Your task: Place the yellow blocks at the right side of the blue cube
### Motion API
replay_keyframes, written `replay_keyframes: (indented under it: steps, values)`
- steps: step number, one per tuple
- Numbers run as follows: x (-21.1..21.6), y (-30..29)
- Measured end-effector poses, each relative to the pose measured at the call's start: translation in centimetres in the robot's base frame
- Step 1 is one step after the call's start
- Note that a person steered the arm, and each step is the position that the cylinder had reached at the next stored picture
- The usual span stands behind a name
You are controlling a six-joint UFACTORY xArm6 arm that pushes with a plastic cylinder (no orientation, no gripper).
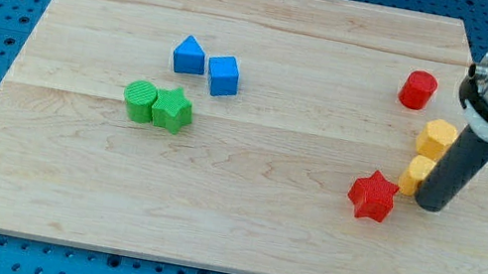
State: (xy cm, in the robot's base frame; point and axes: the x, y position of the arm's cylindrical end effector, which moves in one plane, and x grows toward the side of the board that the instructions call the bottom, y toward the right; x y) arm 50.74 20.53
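Observation:
The blue cube (223, 76) sits left of centre on the wooden board (230, 215), with a blue triangular block (189, 55) touching its left side. Two yellow blocks stand at the view's right: a yellow hexagonal block (437, 138) and, just below it, a smaller yellow block (417, 174). My tip (433, 205) rests on the board right beside the lower yellow block, on its right and slightly below. The rod partly hides that block's right edge.
A red star block (373, 196) lies just left of and below the lower yellow block. A red cylinder (418, 90) stands above the yellow blocks. A green cylinder (141, 101) and a green star block (172, 110) touch each other below the blue blocks.

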Motion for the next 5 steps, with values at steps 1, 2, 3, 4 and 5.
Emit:
replay_keyframes:
  steps: [1, 2, 3, 4, 5]
  values:
    - [-2.1, 0.4]
    - [-3.1, -0.6]
    - [-5.4, -1.0]
    - [-2.6, 0.7]
    - [-2.6, 5.0]
